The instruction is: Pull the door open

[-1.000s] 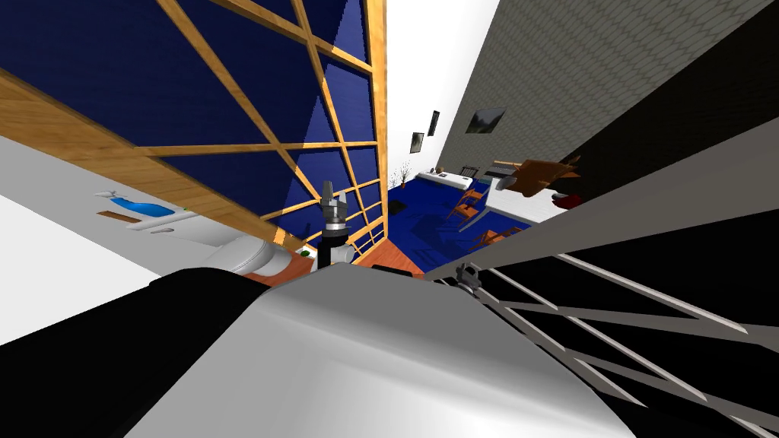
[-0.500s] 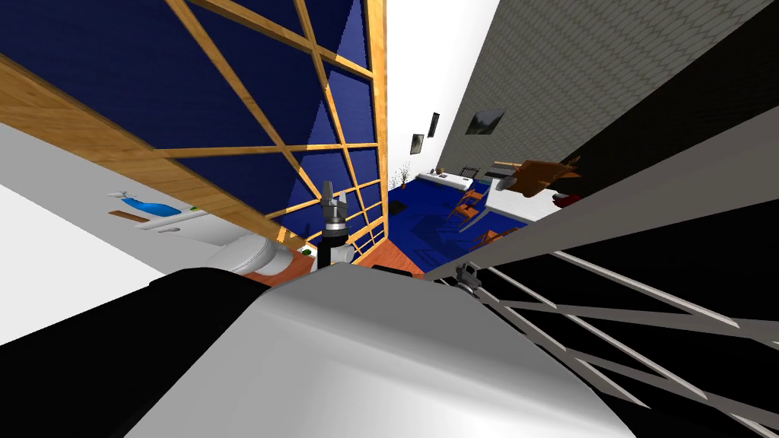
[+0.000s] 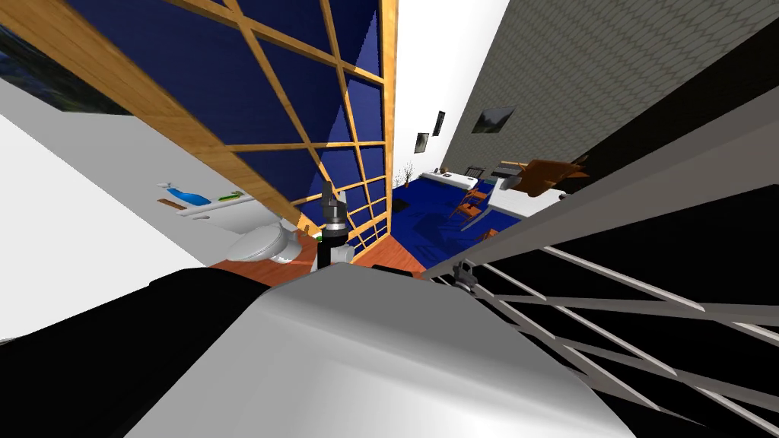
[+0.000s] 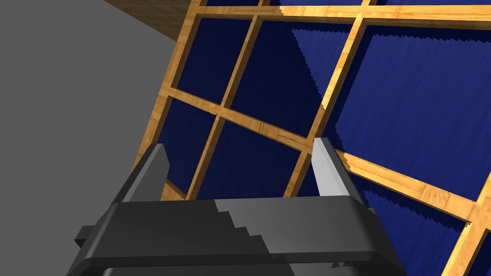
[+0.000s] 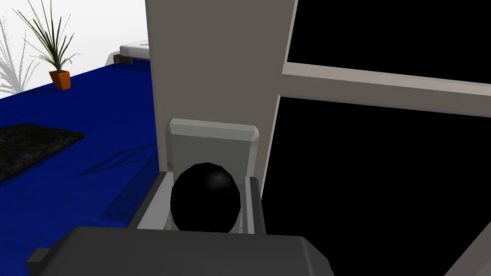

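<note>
While the right gripper (image 3: 464,275) sits at the near edge of the grey door (image 3: 647,194), just right of the chest in the head view, the door's pale bars and black panes stretch away to the right. The left gripper (image 3: 332,204) is raised in the middle, in front of a wooden lattice (image 3: 304,145) with dark blue panes.

Left wrist view: its fingers (image 4: 326,167) stand spread apart, holding nothing, facing that lattice.

Right wrist view: the two fingers press the sides of a round black knob (image 5: 205,196), mounted on a light grey plate (image 5: 211,139) on the door's stile. The stile rises straight away from the knob, so the door's long axis likely runs upright, with the knob sticking out toward the hand. Pulling well probably calls for a firm pinch on the smooth ball and a draw along the door's swing arc, so the fingers do not slip off.
</note>
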Controlling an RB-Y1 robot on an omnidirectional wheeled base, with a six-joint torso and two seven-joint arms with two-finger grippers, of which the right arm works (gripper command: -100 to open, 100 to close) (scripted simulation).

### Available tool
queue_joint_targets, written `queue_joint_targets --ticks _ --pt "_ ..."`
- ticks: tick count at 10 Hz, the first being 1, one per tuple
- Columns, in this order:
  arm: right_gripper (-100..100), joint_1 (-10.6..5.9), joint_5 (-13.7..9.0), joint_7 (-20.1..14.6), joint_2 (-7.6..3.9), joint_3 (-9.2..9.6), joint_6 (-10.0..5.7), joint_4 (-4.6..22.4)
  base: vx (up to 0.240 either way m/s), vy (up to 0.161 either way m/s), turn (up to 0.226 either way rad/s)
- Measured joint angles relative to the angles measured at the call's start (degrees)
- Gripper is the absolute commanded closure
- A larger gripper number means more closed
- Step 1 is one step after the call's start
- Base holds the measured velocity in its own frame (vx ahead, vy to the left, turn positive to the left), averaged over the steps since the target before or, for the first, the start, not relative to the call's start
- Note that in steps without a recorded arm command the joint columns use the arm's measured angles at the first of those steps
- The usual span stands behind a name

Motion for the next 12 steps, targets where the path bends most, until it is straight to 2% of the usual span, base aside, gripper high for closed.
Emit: queue_joint_targets --ticks 1,2,6,8,12 --pt "100 0.85 0.39 -0.34 -0.34 0.73 0.52 -1.32 -0.226 0.032 0.065" --pt "100 0.71 0.86 -1.01 -0.73 1.53 0.41 -0.96 -0.267 -0.012 0.077" --pt "100 2.14 2.28 -2.56 -1.45 4.1 0.53 -2.51 -0.19 -0.005 0.067" --pt "100 2.0 3.24 -3.83 -2.23 5.5 -0.64 -2.16 -0.245 -0.006 0.077" --pt "100 4.0 5.21 -5.55 -3.52 8.56 -1.47 -3.95 -0.245 0.006 0.063"
